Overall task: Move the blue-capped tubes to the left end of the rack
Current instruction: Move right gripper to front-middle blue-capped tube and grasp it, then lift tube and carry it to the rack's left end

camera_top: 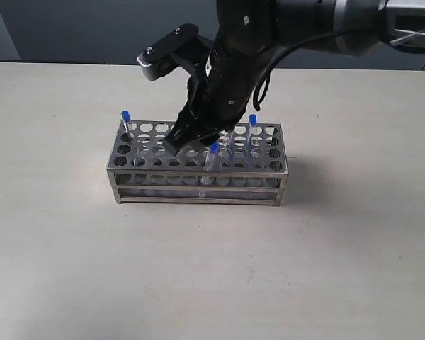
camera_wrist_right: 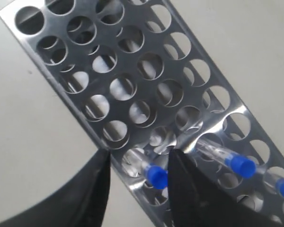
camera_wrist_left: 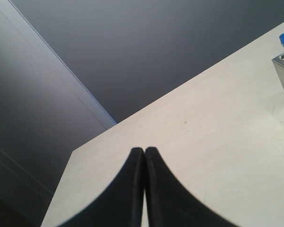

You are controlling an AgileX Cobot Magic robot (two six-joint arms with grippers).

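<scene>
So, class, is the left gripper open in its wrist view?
No, the left gripper is shut: its two black fingers touch along their inner edges with nothing between them.

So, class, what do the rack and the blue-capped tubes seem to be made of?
The rack: likely polished steel, given its mirror-like reflections. The blue-capped tubes: clear bodies, glass or plastic, hard to tell; caps look like matte blue plastic.
</scene>
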